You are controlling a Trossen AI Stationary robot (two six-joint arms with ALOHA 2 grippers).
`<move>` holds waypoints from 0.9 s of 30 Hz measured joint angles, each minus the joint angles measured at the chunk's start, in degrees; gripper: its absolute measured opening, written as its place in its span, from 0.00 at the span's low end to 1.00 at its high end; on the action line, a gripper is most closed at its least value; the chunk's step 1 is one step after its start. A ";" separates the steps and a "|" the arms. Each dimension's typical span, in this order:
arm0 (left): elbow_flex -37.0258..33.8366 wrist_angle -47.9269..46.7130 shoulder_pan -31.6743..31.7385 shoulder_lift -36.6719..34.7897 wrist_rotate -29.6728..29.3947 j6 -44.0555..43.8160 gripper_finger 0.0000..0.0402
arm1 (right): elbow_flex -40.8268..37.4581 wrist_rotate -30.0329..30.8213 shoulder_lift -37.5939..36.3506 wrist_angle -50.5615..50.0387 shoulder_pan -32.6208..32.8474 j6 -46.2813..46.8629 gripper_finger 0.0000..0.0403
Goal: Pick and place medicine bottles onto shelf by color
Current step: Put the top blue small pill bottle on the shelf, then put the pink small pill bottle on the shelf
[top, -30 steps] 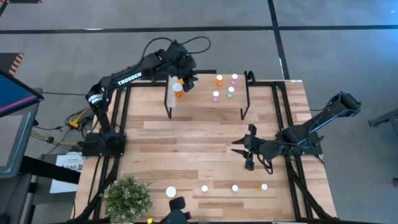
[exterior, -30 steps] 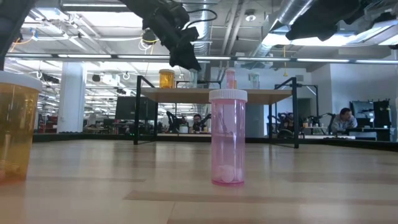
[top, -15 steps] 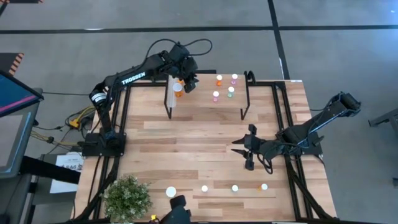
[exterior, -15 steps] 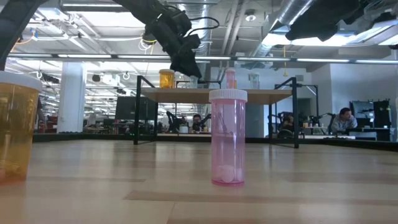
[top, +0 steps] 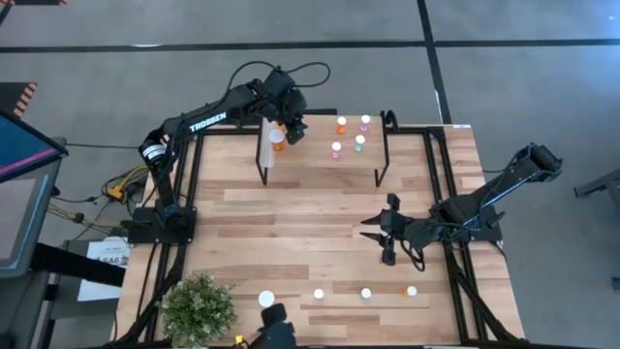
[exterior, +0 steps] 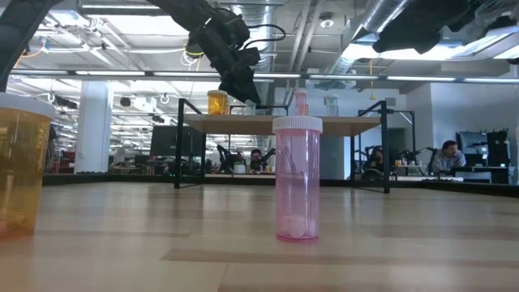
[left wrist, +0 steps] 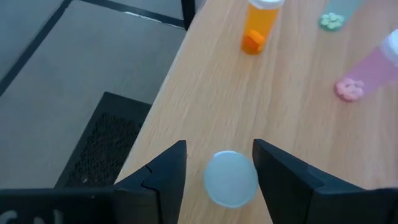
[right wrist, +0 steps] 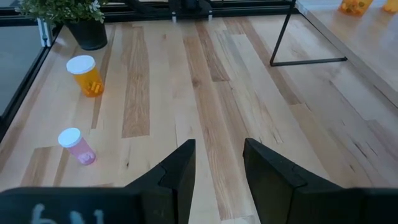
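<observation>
Bottle: green bottle [top: 277,138], white cap, upright on the shelf [top: 320,160], upper centre-left of high view.
My left gripper [left wrist: 217,168]: above it, fingers apart, straddling the cap without clamping.
My right gripper [right wrist: 217,165]: parted, empty, well above the table.

Potted plant [top: 199,307] at the table's near-left corner [top: 145,291]; seated people [exterior: 448,158] beyond.

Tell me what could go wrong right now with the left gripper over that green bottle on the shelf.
1. The left gripper has its fingers apart around the green bottle's white cap; lifting off crooked could tip the bottle.
2. That bottle stands near the shelf edge, so a nudge might send it off.
3. An orange bottle and a pink one stand nearby; a wide swing could hit them.
</observation>
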 joint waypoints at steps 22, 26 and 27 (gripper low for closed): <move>0.30 0.57 -0.04 -3.97 -3.73 1.11 0.65 | 0.00 -0.07 0.00 -0.15 -0.02 0.12 0.39; 0.31 0.79 -0.04 -7.80 -4.50 1.34 0.65 | 0.00 -0.07 0.00 -0.16 -0.02 0.11 0.39; 0.31 0.77 -0.04 -8.93 -4.36 1.35 0.65 | 0.00 -0.07 0.00 -0.16 -0.02 0.11 0.39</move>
